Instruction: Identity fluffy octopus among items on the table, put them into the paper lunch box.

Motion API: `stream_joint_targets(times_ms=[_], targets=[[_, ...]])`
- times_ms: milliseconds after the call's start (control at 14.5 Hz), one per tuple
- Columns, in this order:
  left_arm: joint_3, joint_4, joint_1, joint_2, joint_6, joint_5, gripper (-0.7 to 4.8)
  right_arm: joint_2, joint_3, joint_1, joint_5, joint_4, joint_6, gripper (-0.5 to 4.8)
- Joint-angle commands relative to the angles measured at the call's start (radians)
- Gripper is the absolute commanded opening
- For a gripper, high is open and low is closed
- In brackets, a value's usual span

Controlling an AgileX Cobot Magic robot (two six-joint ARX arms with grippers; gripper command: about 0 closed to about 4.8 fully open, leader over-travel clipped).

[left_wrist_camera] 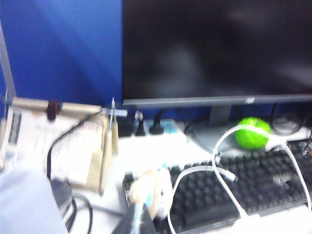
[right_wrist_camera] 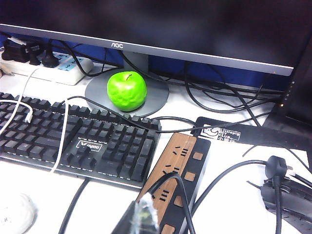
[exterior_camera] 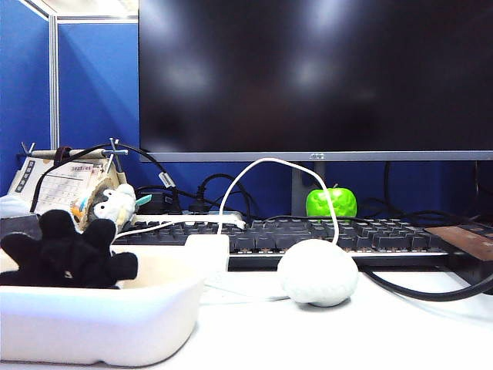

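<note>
Seemingly octopus (exterior_camera: 65, 254) arms-up in box (exterior_camera: 100, 327).

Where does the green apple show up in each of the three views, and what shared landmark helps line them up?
Exterior view: green apple right of centre, behind the keyboard, by the monitor stand.
Left wrist view: a blurred green ball at the right, on the monitor's base, behind the keyboard.
Right wrist view: upper middle, on the round monitor base.
Shared landmark: the black monitor, in all three views.
</note>
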Motion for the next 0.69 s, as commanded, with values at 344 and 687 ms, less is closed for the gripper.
stream_joint_targets(times_ms=[344, 687], targets=[[0.002, -0.084, -0.001, -0.052, -0.003, 0.005, -0.02, -0.001, 0.006, 0.000, -0.002, 0.013, 0.005, -0.06], [-0.001, -0.155, -0.001, -0.052, -0.003, 0.005, -0.02, -0.001, 0.006, 0.000, -0.002, 0.013, 0.005, -0.06]])
